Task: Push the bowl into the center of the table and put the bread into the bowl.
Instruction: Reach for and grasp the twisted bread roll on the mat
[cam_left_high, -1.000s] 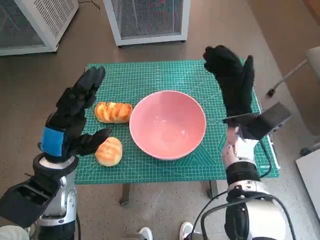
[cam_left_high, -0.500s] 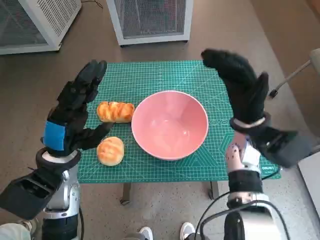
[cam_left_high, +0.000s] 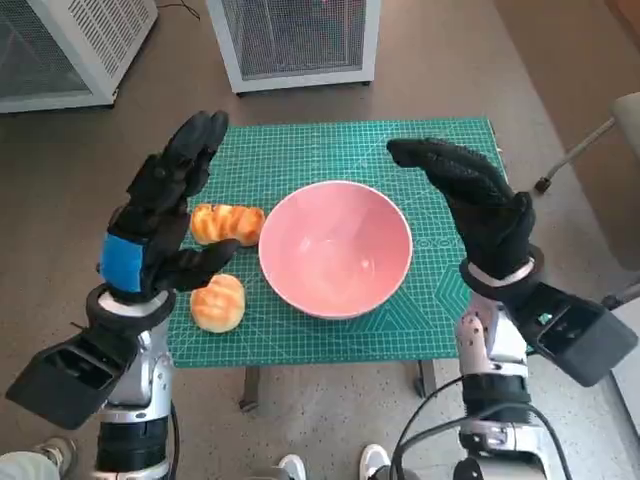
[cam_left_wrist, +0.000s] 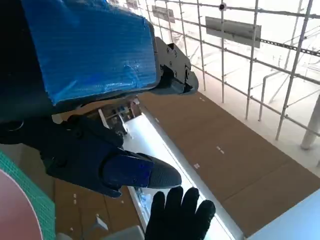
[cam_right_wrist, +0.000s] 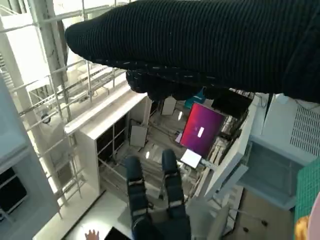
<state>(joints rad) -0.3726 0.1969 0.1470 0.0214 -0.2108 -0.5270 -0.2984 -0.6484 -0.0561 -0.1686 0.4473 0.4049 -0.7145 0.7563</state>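
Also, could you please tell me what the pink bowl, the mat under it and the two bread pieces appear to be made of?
Pink bowl: probably plastic or glazed ceramic, with a smooth surface and soft highlights inside. Green mat: likely a vinyl or rubber cutting mat, matte, printed with a fine pale grid. Long bread and round bread: glossy golden-brown crust with scored ridges; whether real or replica food cannot be told.

The head view looks steeply down from above on the small table covered by a green gridded cutting mat (cam_left_high: 330, 150), with both raised forearms rising from the lower edge. The left wrist view sits close behind the black left hand with blue tape on its back (cam_left_wrist: 90, 55) and faces up to the ceiling; it shares the gloved right hand (cam_left_wrist: 180, 217) with the head view (cam_left_high: 470, 200). The right wrist view, pressed under the glove (cam_right_wrist: 200, 45), also points up into the room.
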